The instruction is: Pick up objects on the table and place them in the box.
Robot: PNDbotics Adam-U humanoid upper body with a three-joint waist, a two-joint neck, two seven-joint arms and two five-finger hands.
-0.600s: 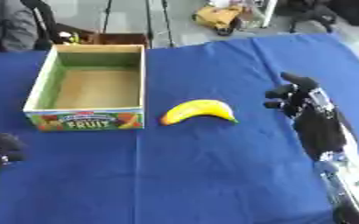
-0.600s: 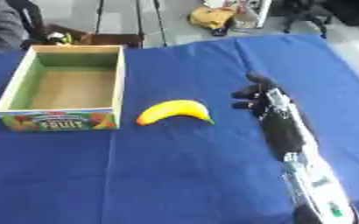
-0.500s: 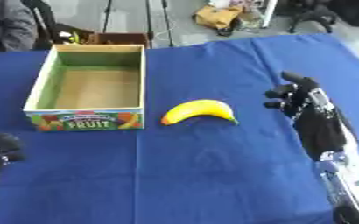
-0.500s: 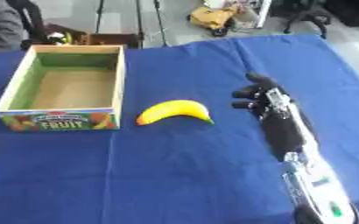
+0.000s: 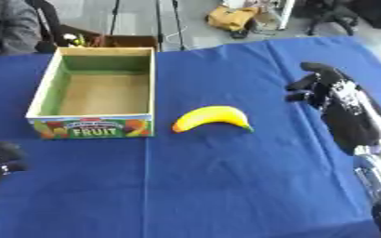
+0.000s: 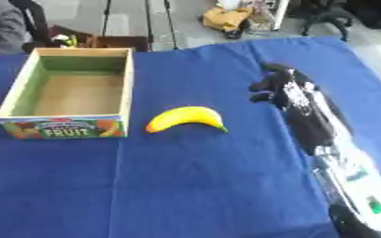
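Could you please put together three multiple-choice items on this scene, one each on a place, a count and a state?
1. Where does the banana lie?
A. inside the box
B. on the blue cloth, right of the box
C. in the right hand

2. How many things lie inside the box?
A. none
B. one
C. two

3. What is the right hand doing?
A. gripping the banana
B. pressing on the box
C. holding nothing, away from the banana

Answers: 1 B, the banana rests on the blue cloth beside the box's right wall. 2 A, only the bare brown floor shows. 3 C, cloth shows between hand and banana.
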